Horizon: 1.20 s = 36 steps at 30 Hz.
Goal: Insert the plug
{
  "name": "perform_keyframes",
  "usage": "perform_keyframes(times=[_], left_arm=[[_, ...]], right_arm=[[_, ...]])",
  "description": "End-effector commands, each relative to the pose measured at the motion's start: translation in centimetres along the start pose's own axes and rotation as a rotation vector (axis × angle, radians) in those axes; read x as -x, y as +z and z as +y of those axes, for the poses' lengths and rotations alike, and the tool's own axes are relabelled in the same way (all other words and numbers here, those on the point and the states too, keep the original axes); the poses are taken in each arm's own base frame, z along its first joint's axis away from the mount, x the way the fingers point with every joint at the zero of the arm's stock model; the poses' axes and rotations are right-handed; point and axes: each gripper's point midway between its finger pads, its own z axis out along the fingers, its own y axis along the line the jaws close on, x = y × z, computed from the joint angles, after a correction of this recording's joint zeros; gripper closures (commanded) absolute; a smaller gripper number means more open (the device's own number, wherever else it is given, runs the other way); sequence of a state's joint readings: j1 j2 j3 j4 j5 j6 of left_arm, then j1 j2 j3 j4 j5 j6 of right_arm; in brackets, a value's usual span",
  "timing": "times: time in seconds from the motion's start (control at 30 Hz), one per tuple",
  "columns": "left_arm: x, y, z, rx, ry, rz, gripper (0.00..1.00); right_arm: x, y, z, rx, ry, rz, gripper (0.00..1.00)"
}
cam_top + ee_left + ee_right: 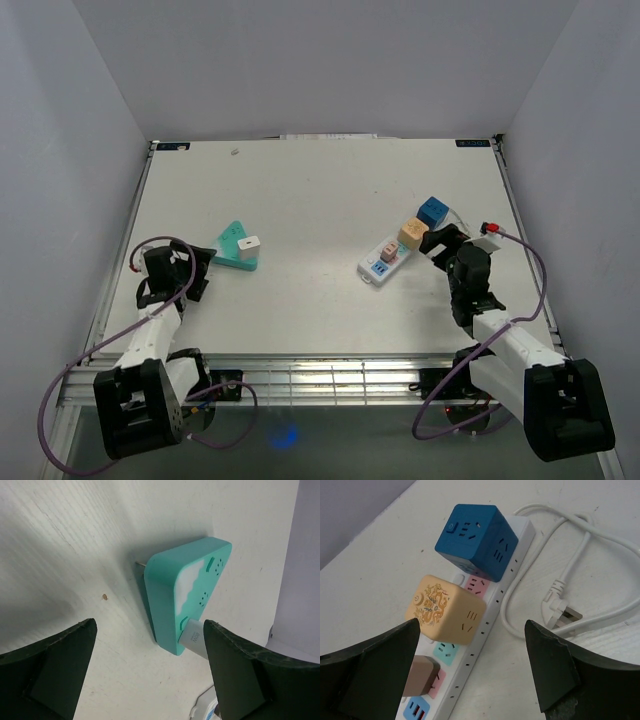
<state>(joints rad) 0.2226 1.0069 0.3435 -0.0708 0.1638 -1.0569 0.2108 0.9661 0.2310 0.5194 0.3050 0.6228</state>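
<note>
A teal triangular socket block [230, 243] [167, 590] lies on the left of the table. A small white plug [249, 245] [192, 636] sits in its near socket. My left gripper [198, 266] [149, 623] is open just short of the block, with one finger beside the plug and nothing held. On the right, my right gripper [436, 240] [472, 623] is open over a white power strip [378, 268] [487, 625] and holds nothing.
The strip carries a blue cube adapter [432, 211] [480, 540], a yellow cube adapter [412, 234] [445, 610] and a brown plug [420, 676]. Its white cable and pronged plug [561, 611] lie coiled beside it. White walls enclose the table on three sides.
</note>
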Motion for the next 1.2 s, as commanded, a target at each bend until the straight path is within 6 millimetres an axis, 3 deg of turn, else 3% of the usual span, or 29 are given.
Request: perform_keyframes(times=[0.0, 0.13, 0.2, 0.37, 0.43, 0.5, 0.53, 0.63, 0.73, 1.0, 1.17], left_arm=[[1.5, -1.9, -1.3, 0.024, -0.020, -0.066, 0.02], [2.6, -4.5, -4.9, -0.097, 0.018, -0.120, 0.02], [3.0, -6.2, -7.2, -0.177, 0.049, -0.143, 0.02], [2.8, -8.4, -10.8, -0.308, 0.116, -0.153, 0.02], [2.1, -8.6, -11.3, -0.356, 0.138, -0.145, 0.02], [1.8, -8.7, -11.7, -0.407, 0.149, -0.155, 0.02], [1.0, -8.2, -11.0, -0.413, 0.152, -0.134, 0.02], [-0.5, -7.8, -10.9, -0.452, 0.157, -0.080, 0.02], [-1.5, -7.5, -11.1, -0.458, 0.187, -0.043, 0.02], [-2.5, -7.1, -10.7, -0.458, 0.211, -0.005, 0.02], [-2.2, -7.9, -11.3, -0.486, 0.230, -0.029, 0.02]], right_arm=[[3.4, 0.0, -0.4, -0.062, 0.102, -0.128, 0.10], [5.1, 0.1, -1.4, -0.127, 0.141, -0.189, 0.10], [5.6, 0.8, -1.5, -0.144, 0.158, -0.189, 0.10], [5.6, 3.5, -2.8, -0.191, 0.200, -0.139, 0.10], [6.2, 4.5, -2.7, -0.192, 0.218, -0.131, 0.10], [5.5, 5.4, -3.6, -0.212, 0.232, -0.099, 0.10], [5.1, 5.9, -3.7, -0.212, 0.241, -0.090, 0.10], [3.5, 6.8, -3.5, -0.178, 0.268, -0.054, 0.10], [0.6, 7.6, -2.9, -0.129, 0.295, 0.035, 0.10], [-4.6, 9.6, 3.1, 0.049, 0.257, 0.215, 0.10], [-8.8, 8.1, 7.9, 0.135, 0.136, 0.292, 0.10]])
